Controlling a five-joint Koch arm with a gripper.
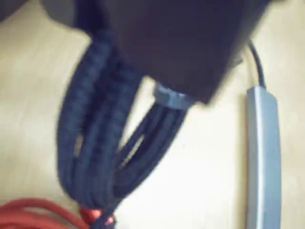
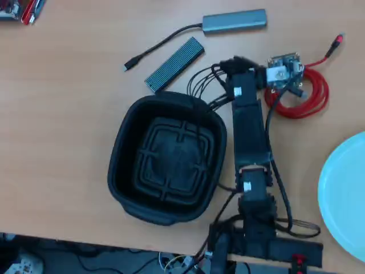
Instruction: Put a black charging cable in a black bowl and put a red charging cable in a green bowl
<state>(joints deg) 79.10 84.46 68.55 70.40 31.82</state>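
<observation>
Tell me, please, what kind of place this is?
Probably a hobby electronics workbench: a wooden desk carrying a grey USB hub and a ribbed dark metal enclosure, with more wires and parts past the desk's lower edge.

I log: black charging cable (image 1: 100, 143), dark braided weave with a silver-grey collar; red charging cable (image 2: 308, 94), plain bright red; black bowl (image 2: 122, 142), matt black with a ridged square pattern inside; ribbed dark grey block (image 2: 174, 64); grey hub (image 2: 234, 21); green bowl, pale blue-green (image 2: 342, 182); light wood-grain table (image 2: 57, 114).
</observation>
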